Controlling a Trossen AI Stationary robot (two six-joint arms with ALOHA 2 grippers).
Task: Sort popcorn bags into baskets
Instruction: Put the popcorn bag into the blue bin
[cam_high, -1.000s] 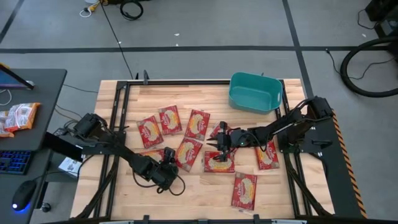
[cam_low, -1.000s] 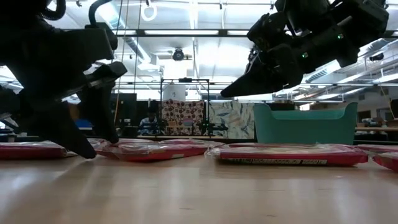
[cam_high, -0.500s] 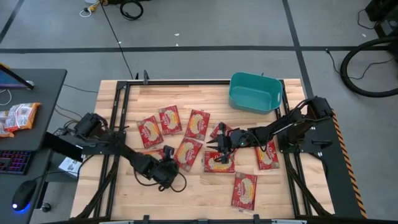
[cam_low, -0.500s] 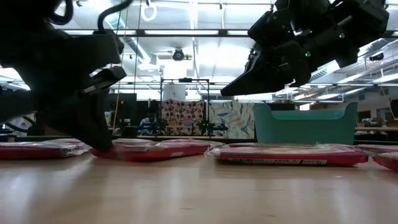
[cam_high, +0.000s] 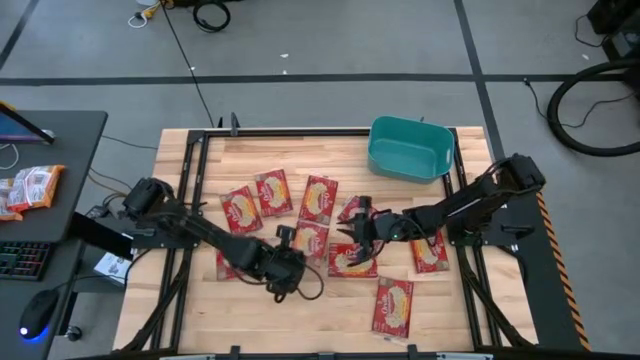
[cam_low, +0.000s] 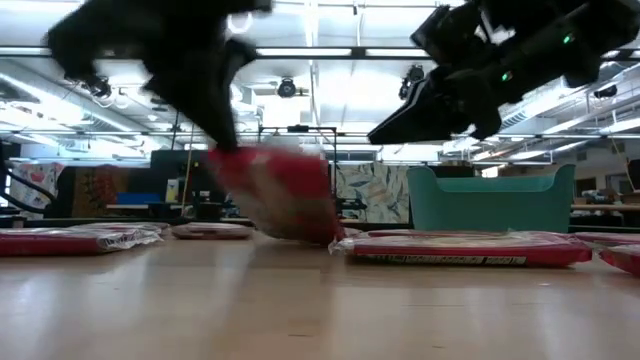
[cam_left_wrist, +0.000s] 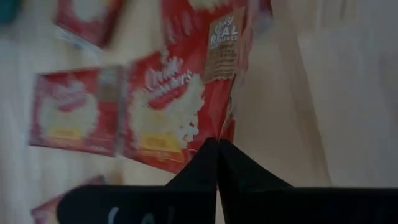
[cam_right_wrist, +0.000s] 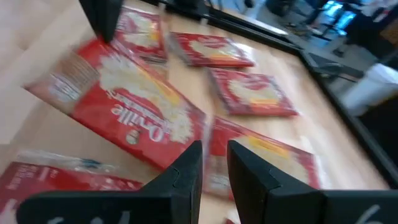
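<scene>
a popcorn bag (cam_left_wrist: 186, 106) is pinched by one edge in the shut fingers of the left gripper (cam_high: 287, 240) and hangs tilted off the table (cam_high: 330, 310) in the low view. with so thin a hold, it could slip out or swing into the right gripper (cam_high: 357, 225), close beside. the right gripper hovers with fingers narrowly parted, apparently empty. the teal bin (cam_high: 410, 150) sits at the far right corner.

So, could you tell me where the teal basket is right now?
In the high view the teal basket sits at the table's far edge on the right arm's side, beyond the scattered popcorn bags and apart from both grippers.
</scene>
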